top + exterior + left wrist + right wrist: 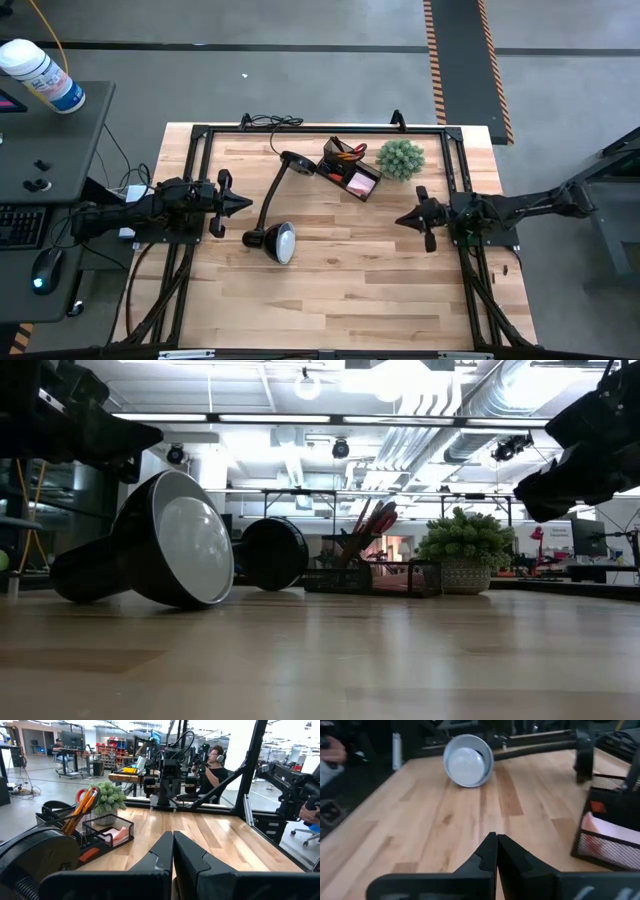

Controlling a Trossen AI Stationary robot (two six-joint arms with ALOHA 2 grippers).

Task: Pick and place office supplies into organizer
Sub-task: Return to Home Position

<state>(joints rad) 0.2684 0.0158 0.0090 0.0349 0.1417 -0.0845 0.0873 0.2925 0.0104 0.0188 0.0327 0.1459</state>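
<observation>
The black mesh organizer [349,170] stands at the table's far middle, with orange-handled scissors and pencils [82,807] upright in its cup and a pink sticky-note pad [118,834] in its tray. My left gripper [243,203] hovers shut at the table's left side, pointing level toward the right. My right gripper [402,219] hovers shut at the right side, pointing toward the left and tipped slightly down. In their wrist views, both the left gripper [173,840] and the right gripper [496,842] have fingertips together and nothing between them.
A black desk lamp [277,205] lies on the table between the arms, its head [170,540] facing near-right. A green spiky plant [400,158] sits right of the organizer. Bare wood spreads across the near half of the table. A person sits in the room beyond.
</observation>
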